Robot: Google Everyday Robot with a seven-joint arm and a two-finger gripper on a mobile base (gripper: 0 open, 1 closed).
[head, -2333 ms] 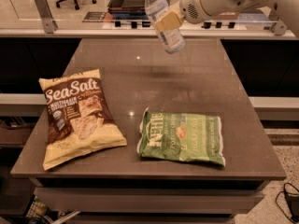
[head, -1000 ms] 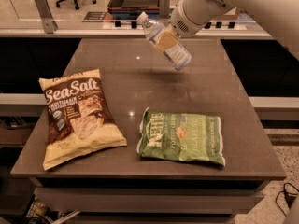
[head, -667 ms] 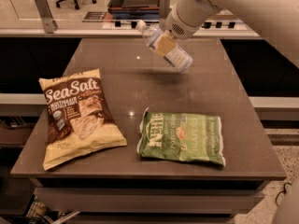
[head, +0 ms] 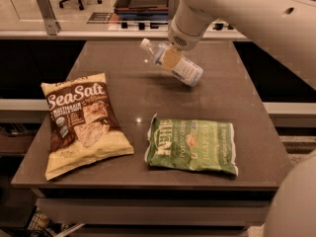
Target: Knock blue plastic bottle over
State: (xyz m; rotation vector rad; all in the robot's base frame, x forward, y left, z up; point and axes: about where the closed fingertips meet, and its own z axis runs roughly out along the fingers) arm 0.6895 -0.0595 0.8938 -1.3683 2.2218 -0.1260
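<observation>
Light: dim and warm over the table [head: 123, 53]; brighter on the far floor [head: 74, 9].
Source: overhead, judging by small glints near the table's middle.
Shadows: a soft dark patch lay on the table under the tilted bottle [head: 188, 73], which the gripper [head: 172, 58] clasped above the far middle.
Glare: faint sheen on the green bag [head: 192, 144].
Darkest: left and right of the table, nearly black.

Near-left of the gripper [head: 173, 59], which hangs over the far half of the table [head: 247, 107], lies a Sea Salt chip bag [head: 81, 125], and directly nearer a green chip bag [head: 190, 144].
</observation>
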